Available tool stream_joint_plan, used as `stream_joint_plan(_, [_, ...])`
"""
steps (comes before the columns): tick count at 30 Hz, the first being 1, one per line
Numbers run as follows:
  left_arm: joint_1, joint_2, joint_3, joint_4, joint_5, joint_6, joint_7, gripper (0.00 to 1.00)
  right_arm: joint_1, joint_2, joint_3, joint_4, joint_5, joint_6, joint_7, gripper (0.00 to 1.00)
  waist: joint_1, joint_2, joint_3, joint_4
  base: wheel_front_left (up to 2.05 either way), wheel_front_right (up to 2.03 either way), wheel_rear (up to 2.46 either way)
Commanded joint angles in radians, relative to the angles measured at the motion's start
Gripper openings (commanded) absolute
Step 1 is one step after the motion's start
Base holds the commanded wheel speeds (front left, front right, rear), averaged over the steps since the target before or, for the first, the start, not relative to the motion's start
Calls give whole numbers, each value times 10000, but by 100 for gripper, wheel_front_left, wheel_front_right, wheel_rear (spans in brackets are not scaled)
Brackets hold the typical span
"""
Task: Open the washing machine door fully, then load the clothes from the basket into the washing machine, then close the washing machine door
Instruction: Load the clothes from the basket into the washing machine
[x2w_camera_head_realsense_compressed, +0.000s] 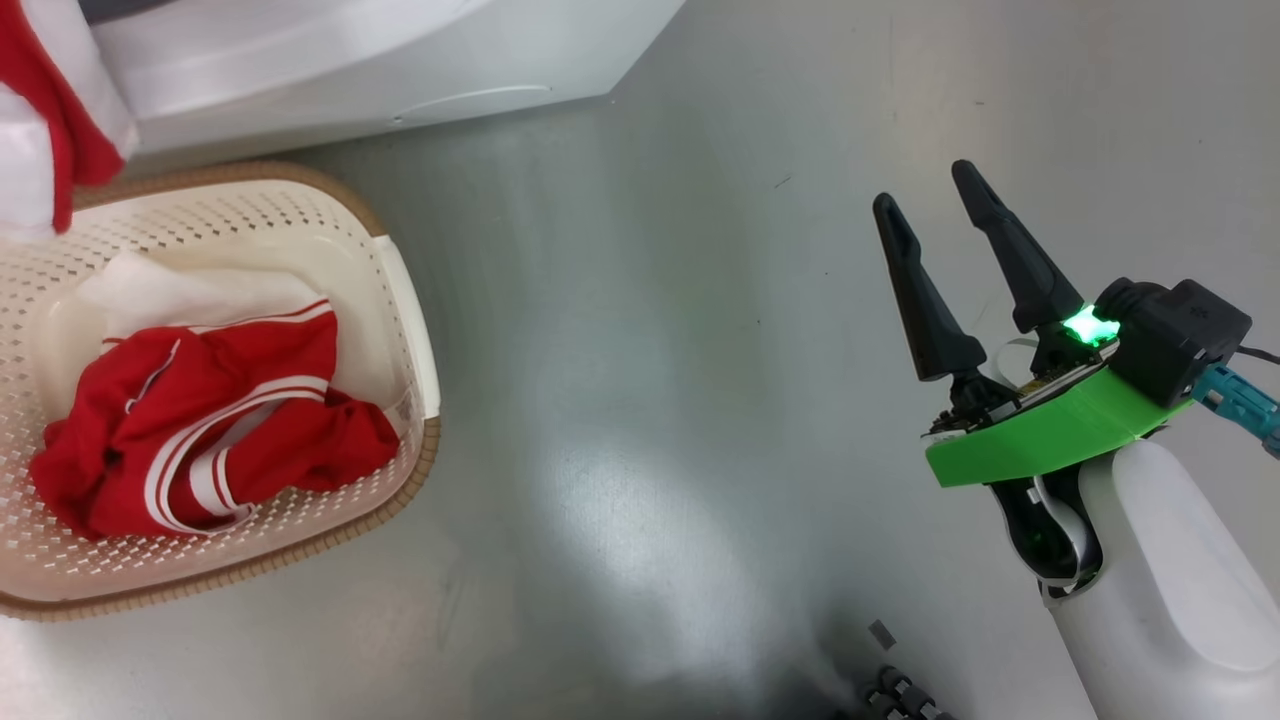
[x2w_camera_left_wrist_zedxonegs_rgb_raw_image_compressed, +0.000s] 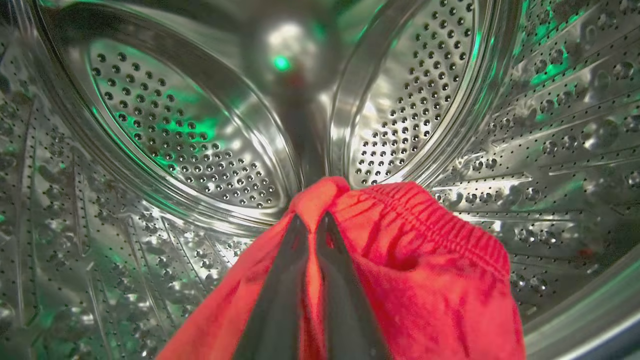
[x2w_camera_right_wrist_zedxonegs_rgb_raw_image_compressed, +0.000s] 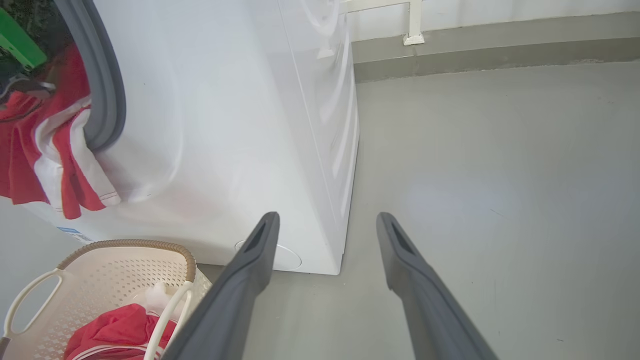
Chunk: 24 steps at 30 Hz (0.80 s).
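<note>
Clothes (x2w_camera_left_wrist_zedxonegs_rgb_raw_image_compressed: 425, 260) bright red, white-striped, 1 clamped in left tool (x2w_camera_left_wrist_zedxonegs_rgb_raw_image_compressed: 310, 220) inside steel drum (x2w_camera_left_wrist_zedxonegs_rgb_raw_image_compressed: 175, 135); right tool (x2w_camera_head_realsense_compressed: 925, 184) apart.

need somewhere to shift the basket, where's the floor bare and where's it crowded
Bare floor: between the basket and the open right hand, and beside the washing machine toward the wall. Crowded: the drum mouth, clothes draped over its seal, left hand gripping one inside.

Clothes (x2w_camera_head_realsense_compressed: 200, 430): bright red w/ white stripes. Basket (x2w_camera_head_realsense_compressed: 395, 300): cream-white, perforated dot pattern, brown woven-look rim. Washing machine (x2w_camera_right_wrist_zedxonegs_rgb_raw_image_compressed: 225, 125): white body, grey seal (x2w_camera_right_wrist_zedxonegs_rgb_raw_image_compressed: 107, 90); drum (x2w_camera_left_wrist_zedxonegs_rgb_raw_image_compressed: 175, 140) steel, dotted w/ holes, green glints. Floor (x2w_camera_head_realsense_compressed: 650, 350): plain grey. Right gripper (x2w_camera_head_realsense_compressed: 925, 185): black fingers, green bracket (x2w_camera_head_realsense_compressed: 1050, 435).
</note>
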Motion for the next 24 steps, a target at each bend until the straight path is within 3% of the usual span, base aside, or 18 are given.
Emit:
stream_joint_plan(1, [-4,347,121,-129,96,60,-51,0,254,42,128,-196,-156,16,-48,100,0,-1,10,14,0,0,0])
stream_joint_plan(3, [65,268,152,64,93,9,-51,0,233,53,135,-166,-166,16,-48,100,0,-1,-1,37,0,0,0])
stream_joint_plan(4, [89,230,164,186,87,-9,-51,16,221,53,138,-153,-168,16,-48,100,0,-1,-10,54,0,0,0])
stream_joint_plan(5, [102,188,161,277,93,-33,-51,49,210,49,142,-143,-169,16,-48,100,0,-1,-23,74,0,0,0])
stream_joint_plan(6, [106,157,164,320,109,-53,-52,92,200,44,149,-135,-170,16,-48,100,0,-1,-35,92,0,0,0])
stream_joint_plan(7, [134,119,159,398,113,-81,-52,100,192,40,153,-126,-170,16,-48,100,0,-1,-56,111,0,0,0])
stream_joint_plan(15, [489,59,146,432,263,-277,-52,100,176,4,165,-79,-154,16,-48,100,0,-1,-278,248,0,0,0])
stream_joint_plan(24, [1470,38,358,-526,367,-365,-52,100,219,-99,68,-120,-159,16,-48,100,0,-1,-558,532,0,0,0])
